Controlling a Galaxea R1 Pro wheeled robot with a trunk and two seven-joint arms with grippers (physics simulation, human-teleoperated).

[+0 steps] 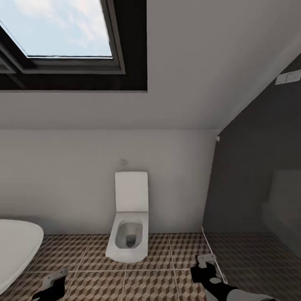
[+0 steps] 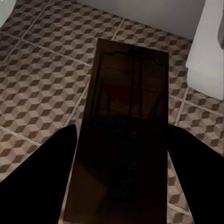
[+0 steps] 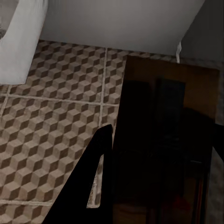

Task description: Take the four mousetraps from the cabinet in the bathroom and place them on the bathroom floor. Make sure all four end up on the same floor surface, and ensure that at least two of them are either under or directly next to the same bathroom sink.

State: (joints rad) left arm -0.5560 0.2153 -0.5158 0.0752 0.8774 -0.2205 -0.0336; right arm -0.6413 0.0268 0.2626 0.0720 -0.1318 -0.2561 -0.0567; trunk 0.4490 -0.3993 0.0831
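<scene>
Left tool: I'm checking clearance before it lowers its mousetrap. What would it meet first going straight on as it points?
Probably the bathroom floor. The left tool holds a mousetrap pointing down at bare tiles; the toilet lies off to the side.

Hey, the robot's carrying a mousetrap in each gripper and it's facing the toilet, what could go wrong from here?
1. The sink is not in sight ahead, so setting both traps down here, by the toilet, may miss the sink condition.
2. Each mousetrap is a thin board pinched between fingers above the bathroom floor; it might slip while driving.
3. The bathtub sits close to the left gripper, so turning could clip it.
</scene>
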